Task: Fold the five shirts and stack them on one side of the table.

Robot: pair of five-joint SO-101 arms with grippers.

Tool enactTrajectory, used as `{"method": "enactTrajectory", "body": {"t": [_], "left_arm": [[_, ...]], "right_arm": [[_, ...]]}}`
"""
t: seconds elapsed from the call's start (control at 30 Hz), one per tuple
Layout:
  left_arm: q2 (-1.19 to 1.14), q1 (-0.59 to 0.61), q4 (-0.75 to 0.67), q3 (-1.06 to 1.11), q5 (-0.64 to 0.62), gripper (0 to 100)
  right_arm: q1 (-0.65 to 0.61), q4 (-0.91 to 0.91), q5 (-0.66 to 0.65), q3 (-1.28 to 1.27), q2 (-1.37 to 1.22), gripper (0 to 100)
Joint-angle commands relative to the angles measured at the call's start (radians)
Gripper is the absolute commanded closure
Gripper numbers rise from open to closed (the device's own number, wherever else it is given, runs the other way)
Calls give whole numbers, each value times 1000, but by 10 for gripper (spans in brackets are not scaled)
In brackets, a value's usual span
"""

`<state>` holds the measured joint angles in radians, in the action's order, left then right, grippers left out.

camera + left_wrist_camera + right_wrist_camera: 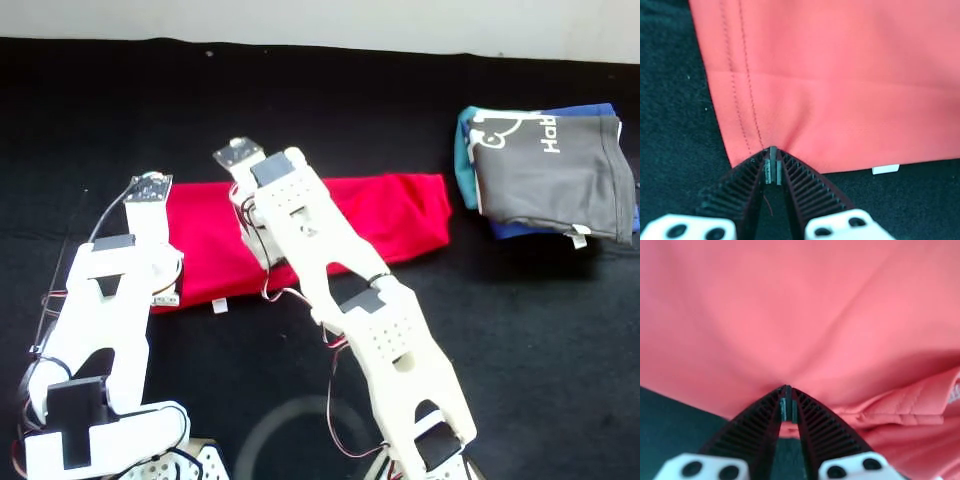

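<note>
A red shirt [380, 215] lies folded into a long strip across the middle of the black table [330, 110]. My left gripper [772, 162] is shut on the red shirt [840, 90] at its near hem by the stitched edge, at the strip's left end. My right gripper [786, 402] is shut on the red shirt [790, 315] too, pinching its near edge around the strip's middle. In the high view the left gripper [165, 292] and right gripper [268, 262] both sit at the shirt's front edge. A stack of folded shirts [550, 172], dark grey on top, rests at the far right.
A small white label [220, 305] pokes out from the red shirt's front edge between the two arms; this label [886, 169] lies on the table beside the left gripper. Open black table lies behind and in front of the shirt.
</note>
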<state>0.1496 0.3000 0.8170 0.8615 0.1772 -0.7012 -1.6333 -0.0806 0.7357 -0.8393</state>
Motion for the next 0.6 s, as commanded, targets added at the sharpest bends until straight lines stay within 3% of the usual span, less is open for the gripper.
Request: {"method": "enactTrajectory", "body": {"t": [0.0, 0.23, 0.57], "left_arm": [[-4, -2, -9, 5, -5, 992], [-4, -2, -9, 5, -5, 992], [-4, -2, -9, 5, -5, 992]], "right_arm": [[12, -53, 3, 4, 70, 992], [13, -68, 2, 15, 99, 992], [194, -131, -52, 223, 245, 992]]}}
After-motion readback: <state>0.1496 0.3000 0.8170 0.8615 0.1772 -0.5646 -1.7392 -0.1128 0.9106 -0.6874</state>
